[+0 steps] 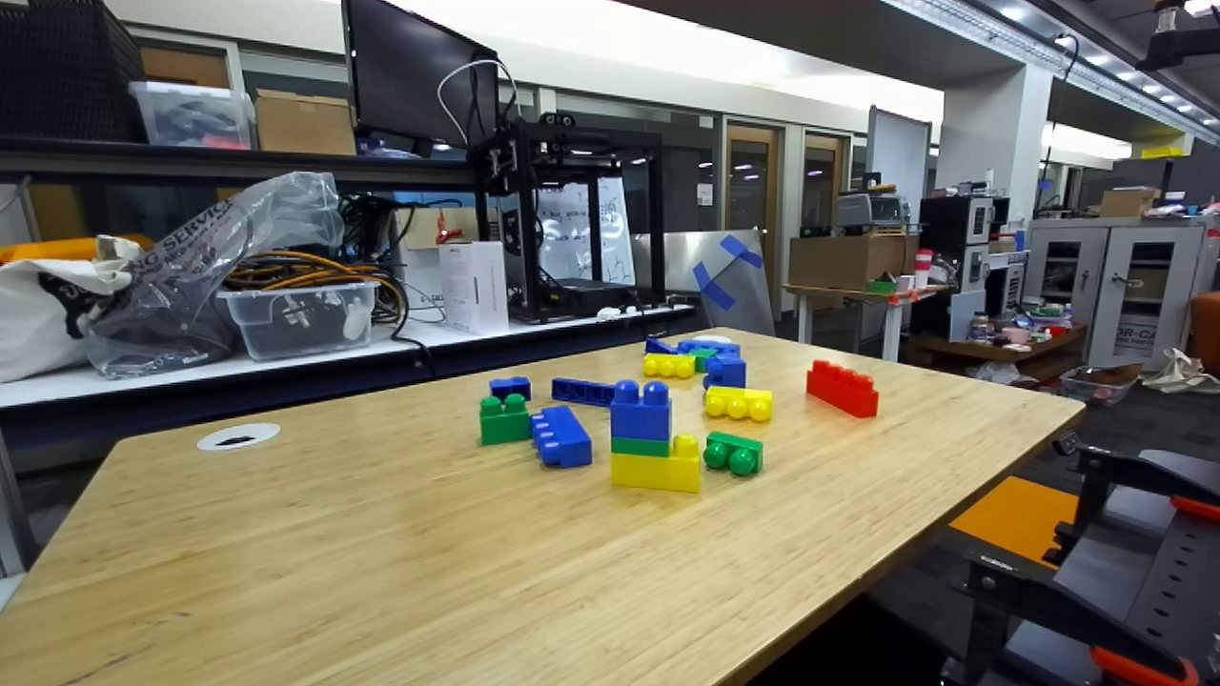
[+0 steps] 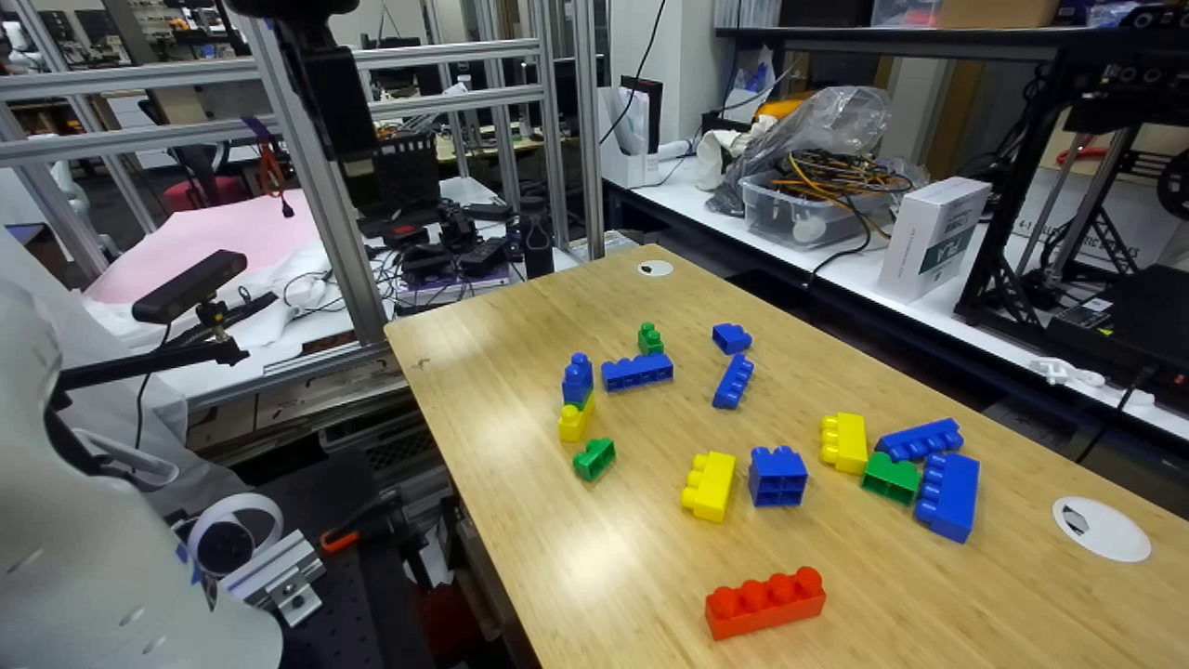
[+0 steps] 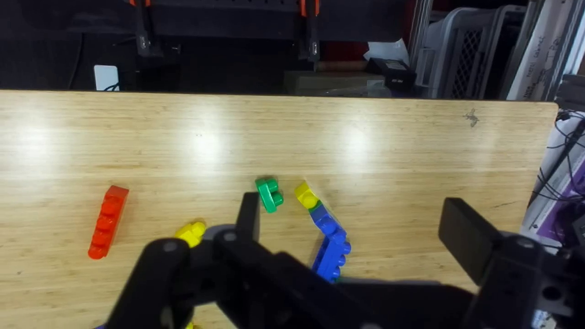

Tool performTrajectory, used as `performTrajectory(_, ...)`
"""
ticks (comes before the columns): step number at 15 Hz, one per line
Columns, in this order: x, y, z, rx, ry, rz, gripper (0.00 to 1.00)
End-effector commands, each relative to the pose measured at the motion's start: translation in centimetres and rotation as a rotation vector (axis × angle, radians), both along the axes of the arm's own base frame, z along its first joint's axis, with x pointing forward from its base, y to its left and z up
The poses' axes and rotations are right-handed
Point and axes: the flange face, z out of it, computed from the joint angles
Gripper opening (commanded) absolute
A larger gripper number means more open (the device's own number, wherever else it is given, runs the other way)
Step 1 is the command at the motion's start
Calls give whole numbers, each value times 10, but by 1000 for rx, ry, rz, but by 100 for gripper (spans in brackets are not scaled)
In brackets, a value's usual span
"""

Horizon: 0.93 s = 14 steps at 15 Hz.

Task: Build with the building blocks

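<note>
The gripper (image 3: 351, 217) is hovering spread while, in an exterior view, the near red block (image 2: 766, 609) is resting on the tabletop (image 2: 613, 557) — likely light and stiff, best pinched across its width.

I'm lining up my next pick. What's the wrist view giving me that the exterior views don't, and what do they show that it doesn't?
Only the wrist view: the gripper seen plainly as wide open.

Only the exterior views: the white discs on the table, plus the plastic bag and the cable tub behind it.

Shared: the red block, the yellow-green-blue stack and the loose green block near it.
</note>
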Motion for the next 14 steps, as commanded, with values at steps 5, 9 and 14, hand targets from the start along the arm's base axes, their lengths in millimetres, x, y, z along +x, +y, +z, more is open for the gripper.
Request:
performTrajectory(5, 103, -38, 7, -6, -130, -30, 100)
performTrajectory(9, 173, -66, -11, -14, -117, 61, 100)
performTrajectory(14, 214, -98, -50, -21, -63, 101, 100)
